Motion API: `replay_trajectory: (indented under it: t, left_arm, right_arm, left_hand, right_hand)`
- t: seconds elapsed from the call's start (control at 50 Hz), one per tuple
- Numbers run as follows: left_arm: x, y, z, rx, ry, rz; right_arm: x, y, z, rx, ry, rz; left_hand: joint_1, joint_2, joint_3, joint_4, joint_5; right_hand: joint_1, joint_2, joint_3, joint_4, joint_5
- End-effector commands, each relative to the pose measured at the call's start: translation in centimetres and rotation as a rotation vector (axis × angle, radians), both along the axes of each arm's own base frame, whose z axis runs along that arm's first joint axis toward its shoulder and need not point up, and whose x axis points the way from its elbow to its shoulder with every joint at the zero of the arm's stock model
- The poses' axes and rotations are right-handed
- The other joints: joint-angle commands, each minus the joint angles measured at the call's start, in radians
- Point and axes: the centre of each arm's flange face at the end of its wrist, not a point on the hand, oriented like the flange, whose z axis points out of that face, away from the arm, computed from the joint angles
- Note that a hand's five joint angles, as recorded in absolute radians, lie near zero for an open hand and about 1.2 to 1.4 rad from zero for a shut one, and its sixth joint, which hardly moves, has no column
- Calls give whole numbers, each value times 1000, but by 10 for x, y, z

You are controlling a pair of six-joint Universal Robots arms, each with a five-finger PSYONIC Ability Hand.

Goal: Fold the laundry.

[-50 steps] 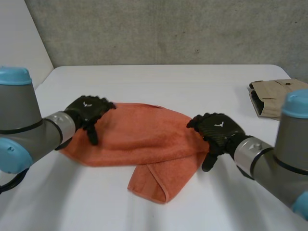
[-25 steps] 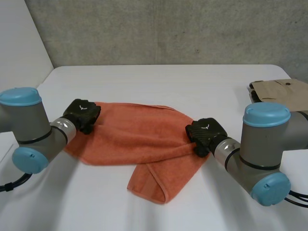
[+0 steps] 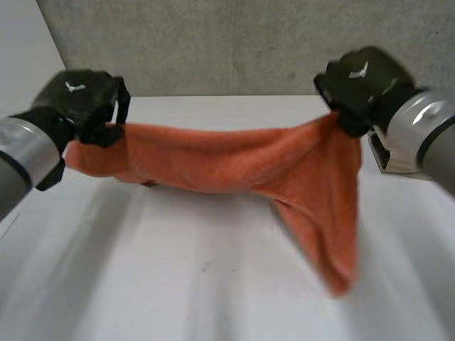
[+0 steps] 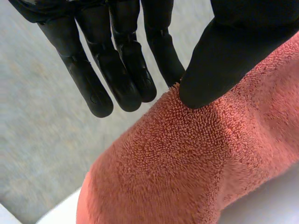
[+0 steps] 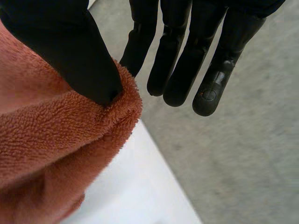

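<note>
Towel, flat before, now hangs stretched between left hand and right hand pinching its ends.

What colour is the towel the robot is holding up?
The towel is plain orange all over, with no pattern. The left wrist view shows it best.

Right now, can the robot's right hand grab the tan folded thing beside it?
Probably not yet. The right hand is busy pinching one end of the orange towel up in the air. The tan folded thing lies close by, partly behind that arm.
</note>
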Motion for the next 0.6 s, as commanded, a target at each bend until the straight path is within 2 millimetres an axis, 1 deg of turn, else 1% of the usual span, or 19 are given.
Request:
replay_trajectory:
  t: [0.02,0.1,0.12,0.14,0.18,0.2,0.22,0.24,0.28,0.3,0.32,0.34,0.36,0.38,0.42,0.48,0.52,0.54,0.6]
  left_arm:
    - [2,10,8,3,61,0]
    - [-6,-4,-19,84,37,-10]
    - [-11,-12,-33,125,28,-13]
    - [-14,-16,-40,144,22,-15]
    - [-19,-26,-54,176,11,-16]
    - [-24,-36,-70,212,-2,-19]
    - [-27,-41,-78,230,-7,-17]
    - [-29,-45,-86,244,-13,-12]
    - [-37,-58,-103,264,-30,1]
    - [-39,-64,-108,265,-35,10]
    - [-40,-68,-112,264,-37,18]
    - [-41,-73,-114,257,-37,27]
    - [-42,-82,-116,242,-34,46]
    - [-42,-85,-115,231,-30,55]
    - [-40,-92,-113,207,-21,76]
    - [-42,-89,-113,199,-19,70]
    - [-38,-79,-104,193,-22,66]
    - [-35,-74,-97,182,-19,68]
    - [-28,-50,-90,186,-41,51]
  right_arm:
    - [-2,-22,17,28,15,3]
    - [11,-49,-14,108,53,16]
    - [13,-54,-20,115,62,20]
    - [15,-59,-26,121,72,20]
    - [21,-73,-49,134,111,23]
    - [24,-78,-58,142,130,28]
    - [26,-82,-67,148,146,33]
    - [32,-89,-82,148,180,47]
    - [37,-97,-95,136,206,55]
    - [40,-104,-106,125,215,50]
    - [41,-107,-110,120,215,41]
    - [42,-111,-112,109,206,32]
    - [42,-113,-112,100,196,17]
    - [41,-118,-110,80,165,-15]
    - [37,-122,-107,85,124,-48]
    - [31,-115,-99,142,27,-81]
    - [26,-106,-91,179,-26,-98]
    - [16,-100,-78,203,-83,-121]
    - [-15,-97,-60,229,-162,-195]
  left_hand:
    - [255,199,204,198,253]
    - [255,199,204,198,253]
    - [255,199,204,198,253]
    - [255,199,204,198,253]
    - [255,199,204,198,253]
    - [255,199,204,198,253]
    - [255,199,204,198,253]
    - [255,199,204,198,253]
    - [255,199,204,198,253]
    - [215,159,164,158,213]
    - [63,8,12,6,61]
    - [-145,-200,-196,-202,-147]
    - [-542,-598,-593,-599,-544]
    - [-686,-741,-736,-743,-688]
    - [-924,-979,-974,-981,-925]
    - [-922,-977,-973,-979,-924]
    - [-919,-975,-970,-976,-921]
    - [-916,-972,-967,-973,-918]
    - [-896,-951,-946,-953,-897]
  right_hand:
    - [422,224,217,209,235]
    - [422,224,217,209,235]
    - [422,224,217,209,235]
    - [422,224,217,209,235]
    - [422,224,217,209,235]
    - [422,224,217,209,235]
    - [422,224,217,209,235]
    - [422,224,217,209,235]
    - [422,224,217,209,235]
    - [83,-115,-122,-130,-104]
    - [-199,-397,-404,-412,-387]
    - [-438,-636,-642,-650,-625]
    - [-673,-871,-877,-885,-860]
    - [-800,-998,-1004,-1012,-987]
    - [-800,-998,-1004,-1012,-987]
    - [-800,-998,-1004,-1012,-987]
    - [-800,-998,-1004,-1012,-987]
    - [-800,-998,-1004,-1012,-987]
    - [-800,-998,-1004,-1012,-987]
